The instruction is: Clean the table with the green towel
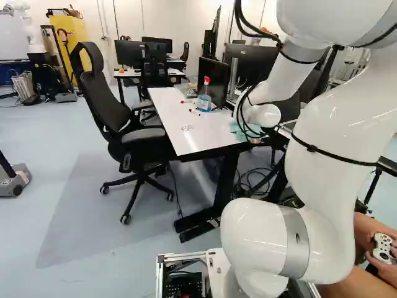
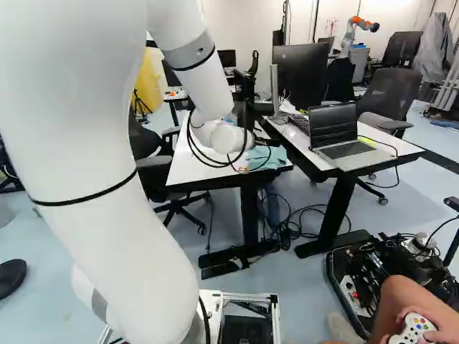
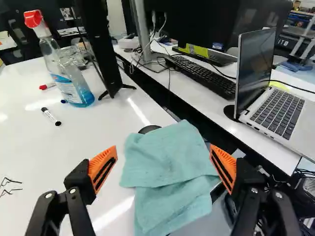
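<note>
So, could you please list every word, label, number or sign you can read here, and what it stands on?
None can be read.
Spray bottle: label, too small.
Table: black strokes, no word I can make out.
Laptop and keyboard: any key lettering is too small.

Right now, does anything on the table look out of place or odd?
Black scribbles stain the otherwise white tabletop. The green towel lies rumpled at its corner, apparently overhanging the edge.
</note>
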